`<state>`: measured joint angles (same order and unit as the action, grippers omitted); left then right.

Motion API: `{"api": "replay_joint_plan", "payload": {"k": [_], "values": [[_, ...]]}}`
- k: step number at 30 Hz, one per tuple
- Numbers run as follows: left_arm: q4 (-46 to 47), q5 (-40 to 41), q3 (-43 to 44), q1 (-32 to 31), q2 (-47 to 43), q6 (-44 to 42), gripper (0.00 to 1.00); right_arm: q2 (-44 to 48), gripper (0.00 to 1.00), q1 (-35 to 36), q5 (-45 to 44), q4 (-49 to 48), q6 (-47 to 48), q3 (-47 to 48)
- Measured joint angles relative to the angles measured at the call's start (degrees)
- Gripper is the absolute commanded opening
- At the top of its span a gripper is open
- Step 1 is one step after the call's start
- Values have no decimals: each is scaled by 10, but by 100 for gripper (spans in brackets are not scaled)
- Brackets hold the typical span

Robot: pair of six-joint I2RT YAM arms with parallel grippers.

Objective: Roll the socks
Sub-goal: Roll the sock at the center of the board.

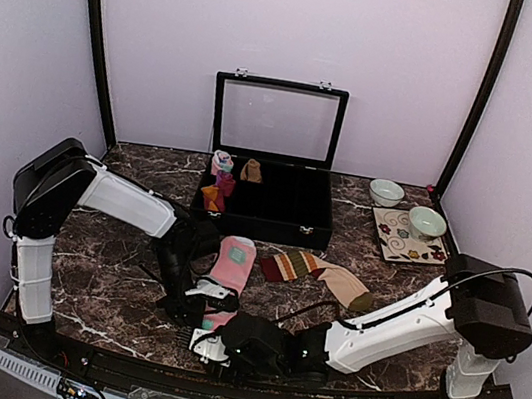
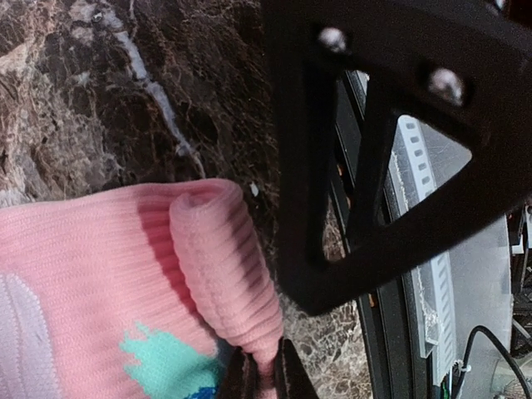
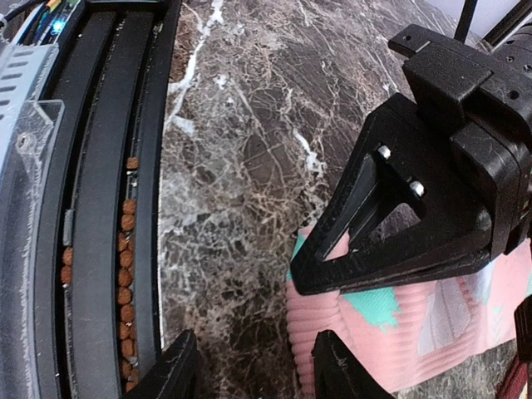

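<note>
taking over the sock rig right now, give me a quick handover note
Left gripper: shut on the pink sock, pinching its turned-over ribbed end.
Right gripper: open, fingers apart low over the table at the same end of that sock, holding nothing.
Where things are: the pink sock lies in front of the arms. The striped sock lies flat just to its right.
Done: only a first fold at the pink sock's near end.
Left: roll the pink sock up, then roll the striped sock, which is untouched.
</note>
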<state>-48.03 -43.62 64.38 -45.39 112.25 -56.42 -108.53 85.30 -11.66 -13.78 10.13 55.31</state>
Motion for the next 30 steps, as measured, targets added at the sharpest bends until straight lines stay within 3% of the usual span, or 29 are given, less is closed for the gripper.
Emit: {"api": "replay_joint_plan", "payload": {"k": [10, 24, 30], "values": [[-12, -1, 3, 3, 4, 0, 0, -39, 45, -39, 26, -54, 26, 21], [-13, 2, 3, 3, 4, 6, 0, -40, 41, -33, 21, -135, -25, -47], [-9, 7, 5, 3, 4, 20, 0, -40, 34, -22, 3, -141, -35, -51]]}}
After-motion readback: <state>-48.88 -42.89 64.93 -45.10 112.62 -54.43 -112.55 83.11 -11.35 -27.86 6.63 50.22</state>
